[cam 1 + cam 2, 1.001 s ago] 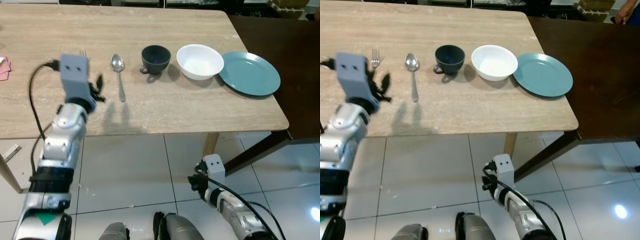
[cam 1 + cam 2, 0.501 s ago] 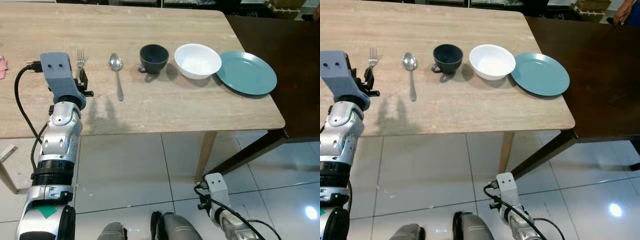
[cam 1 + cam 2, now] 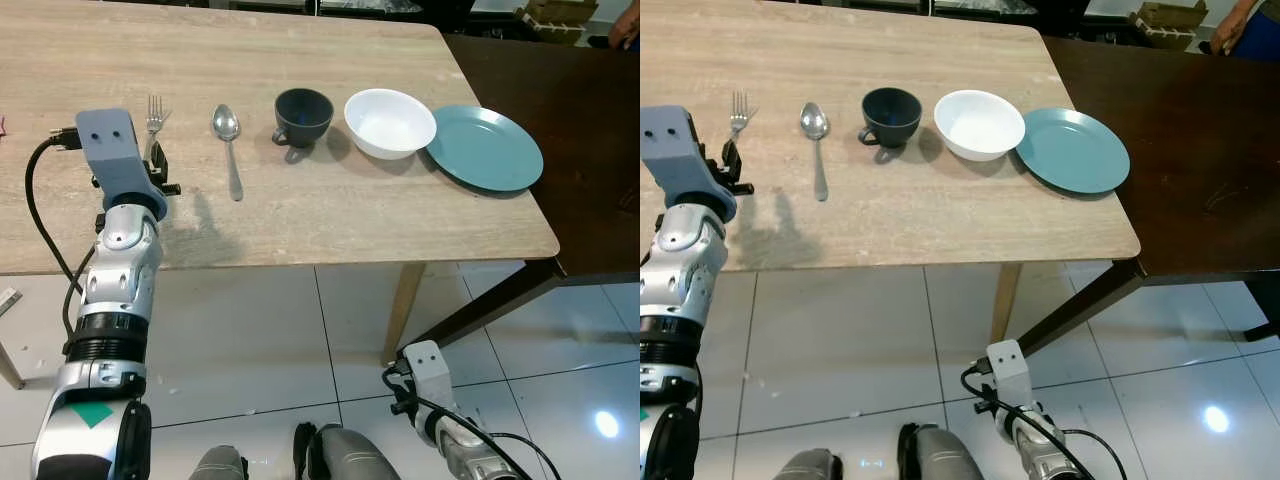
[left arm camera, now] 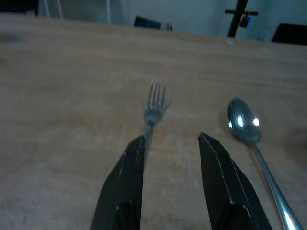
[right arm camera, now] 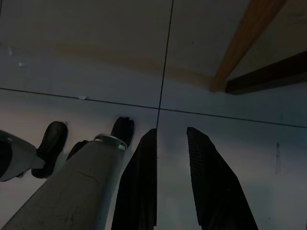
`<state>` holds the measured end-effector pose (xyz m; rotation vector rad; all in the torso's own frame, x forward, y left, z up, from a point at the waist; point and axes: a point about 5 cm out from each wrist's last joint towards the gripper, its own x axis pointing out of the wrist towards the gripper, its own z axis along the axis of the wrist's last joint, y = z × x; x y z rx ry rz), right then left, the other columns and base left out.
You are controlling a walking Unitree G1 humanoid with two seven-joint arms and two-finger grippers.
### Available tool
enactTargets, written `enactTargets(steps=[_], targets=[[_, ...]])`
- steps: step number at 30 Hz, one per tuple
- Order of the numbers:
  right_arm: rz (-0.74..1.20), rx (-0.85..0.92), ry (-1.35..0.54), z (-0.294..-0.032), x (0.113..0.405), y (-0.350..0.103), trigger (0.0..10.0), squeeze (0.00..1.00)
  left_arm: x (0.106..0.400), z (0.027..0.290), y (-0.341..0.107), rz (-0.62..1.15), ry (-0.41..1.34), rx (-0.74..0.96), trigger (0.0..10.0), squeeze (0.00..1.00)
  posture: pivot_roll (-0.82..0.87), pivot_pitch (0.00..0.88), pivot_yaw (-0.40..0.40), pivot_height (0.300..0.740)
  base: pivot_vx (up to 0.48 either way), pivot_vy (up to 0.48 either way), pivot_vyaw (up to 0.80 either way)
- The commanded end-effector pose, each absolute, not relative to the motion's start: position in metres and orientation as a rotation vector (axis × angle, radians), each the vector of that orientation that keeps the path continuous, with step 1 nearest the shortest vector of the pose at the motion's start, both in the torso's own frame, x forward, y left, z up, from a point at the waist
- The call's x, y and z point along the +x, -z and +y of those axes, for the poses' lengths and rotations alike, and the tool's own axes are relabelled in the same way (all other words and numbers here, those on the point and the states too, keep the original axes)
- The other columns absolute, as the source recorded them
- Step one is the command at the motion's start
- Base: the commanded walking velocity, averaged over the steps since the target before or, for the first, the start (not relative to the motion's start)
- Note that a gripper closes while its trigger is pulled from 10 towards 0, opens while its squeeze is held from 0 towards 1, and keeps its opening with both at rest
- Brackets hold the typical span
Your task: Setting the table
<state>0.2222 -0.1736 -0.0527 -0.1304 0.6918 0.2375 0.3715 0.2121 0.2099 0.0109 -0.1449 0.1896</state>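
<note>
Lying flat on the pale wooden table (image 3: 330, 215), the slim silver metal fork (image 4: 154, 106) is seen at the left end of a row, with the silver metal spoon (image 3: 228, 142) just beside it, then the dark blue ceramic cup (image 3: 302, 115), the white ceramic bowl (image 3: 390, 121) and the round teal plate (image 3: 485, 148). The fork is judged to be light, stiff and slippery, and being thin and flat against the wood it would be hard to get under; a pinch across the narrow handle, near its middle, is judged the best hold, with care that it does not skid or twist. The left gripper (image 4: 169, 143) is held low over the table at the handle end of the fork, its 2 black fingers (image 4: 130, 165) spread apart and empty, one of them lying over the handle in the left wrist view; whether it touches cannot be told. The left forearm reaches out nearly level over the table edge. The right gripper (image 5: 169, 143) hangs idle near the tiled floor (image 5: 72, 72), its 2 fingers parted with nothing between them.
</note>
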Motion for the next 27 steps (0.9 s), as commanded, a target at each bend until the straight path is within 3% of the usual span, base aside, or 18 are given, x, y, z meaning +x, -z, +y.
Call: enactTargets(steps=[1,4,10,12,13,15,16,27], targets=[[0.729,-0.137,-0.224,-0.176,0.212,0.06,10.0,0.0,0.377,0.207,-0.199,-0.045,-0.15,0.081,10.0,0.0,0.08,0.11,-0.056,0.74,0.0,0.0,0.0],[0.729,-0.133,-0.219,-0.176,0.212,0.06,10.0,0.0,0.379,0.205,-0.197,-0.019,-0.125,0.096,10.0,0.0,0.08,0.108,-0.051,0.74,0.0,0.0,0.0],[0.731,-0.121,-0.218,-0.175,0.208,0.063,10.0,0.0,0.389,0.178,-0.192,0.058,0.138,0.126,10.0,0.0,0.08,0.101,-0.046,0.74,0.0,0.0,0.0],[0.727,-0.12,-0.219,-0.176,0.209,0.062,10.0,0.0,0.394,0.172,-0.194,0.071,0.146,0.127,10.0,0.0,0.09,0.098,-0.05,0.74,0.0,0.0,0.0],[0.725,-0.12,-0.218,-0.177,0.21,0.062,10.0,0.0,0.397,0.172,-0.195,0.074,0.129,0.124,10.0,0.85,0.09,0.097,-0.049,0.74,0.0,0.0,0.0],[0.719,-0.126,-0.217,-0.177,0.211,0.061,10.0,0.0,0.402,0.169,-0.199,0.068,0.121,0.146,10.0,0.85,0.08,0.095,-0.045,0.74,0.0,0.0,0.0],[0.715,-0.127,-0.217,-0.177,0.212,0.06,10.0,0.0,0.404,0.169,-0.2,0.07,0.115,0.126,10.0,1.0,0.08,0.094,-0.037,0.74,0.0,0.0,0.0],[0.701,-0.112,-0.195,-0.178,0.212,0.06,10.0,0.0,0.408,0.17,-0.202,0.093,0.132,0.087,10.0,1.0,0.07,0.077,-0.026,0.74,0.0,0.0,0.0]])
